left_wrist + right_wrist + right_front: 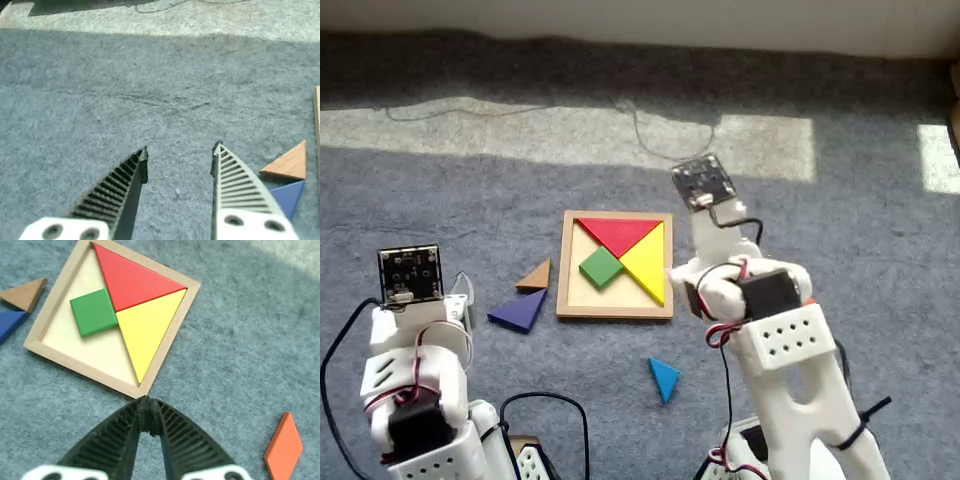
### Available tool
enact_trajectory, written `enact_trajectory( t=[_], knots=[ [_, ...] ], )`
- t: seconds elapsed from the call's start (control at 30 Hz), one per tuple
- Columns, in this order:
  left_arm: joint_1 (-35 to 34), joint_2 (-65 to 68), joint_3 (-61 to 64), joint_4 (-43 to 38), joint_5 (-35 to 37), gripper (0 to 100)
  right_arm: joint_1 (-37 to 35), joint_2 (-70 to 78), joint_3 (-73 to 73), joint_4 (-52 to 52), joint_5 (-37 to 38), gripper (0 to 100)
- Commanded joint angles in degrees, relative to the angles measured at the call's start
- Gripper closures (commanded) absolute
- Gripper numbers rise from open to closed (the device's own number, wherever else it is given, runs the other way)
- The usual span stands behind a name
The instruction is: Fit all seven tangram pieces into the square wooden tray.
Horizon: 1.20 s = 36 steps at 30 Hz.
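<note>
Your right pincer (pixel 148 416) is clenched on nothing, its tips just off the near-right corner of the square wooden tray (pixel 80 365). The tray lies mid-worktop and holds the red triangle (pixel 132 277), yellow triangle (pixel 147 330) and green square (pixel 93 311). Your left pincer (pixel 180 157) hangs released, with the brown triangle (pixel 287 165) and dark blue triangle (pixel 287 197) between it and the tray's left side.

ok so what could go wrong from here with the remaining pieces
1. The tan triangle and dark blue triangle lie close together; the open left gripper could knock one while grabbing the other.
2. The shut right gripper sits by the wooden tray edge; a nudge may shift the green square, which has bare floor beside it.
</note>
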Motion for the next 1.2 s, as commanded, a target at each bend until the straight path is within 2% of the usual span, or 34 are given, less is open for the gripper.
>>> enact_trajectory(
  t=[0.0,0.17,0.27,0.4,0.6,0.8,0.9,1.03,1.17],
  knots=[
    [2.51,9.36,-14.11,2.55,-4.22,78,5.93,-5.32,11.12,-10.68,-0.44,99.3],
    [9.45,32.31,-29.93,8.88,-9.49,78,10.07,-5.49,21.85,-23.69,-7.56,99.0],
    [12.97,46.46,-38.11,11.78,-12.04,77,11.82,-5.49,24.4,-25.8,-8.53,98.9],
    [15.6,63.25,-45.67,12.4,-13.19,71,12.09,-5.49,24.75,-27.3,-9.58,98.9],
    [20.88,84.7,-54.64,12.22,-17.76,71,12.09,-5.49,24.92,-27.3,-9.41,98.9],
    [22.81,101.23,-64.4,12.22,-18.11,71,12.09,-5.49,24.92,-27.3,-9.32,98.9],
    [22.64,107.91,-68.44,12.22,-21.45,71,12.09,-5.49,24.92,-27.38,-9.23,98.9],
    [22.37,114.95,-71.96,12.22,-25.23,71,12.09,-5.49,25.01,-30.11,-9.23,98.9],
    [22.37,119.69,-74.42,12.22,-25.85,71,12.09,-5.49,25.89,-31.69,-9.23,98.9]
  ],
)
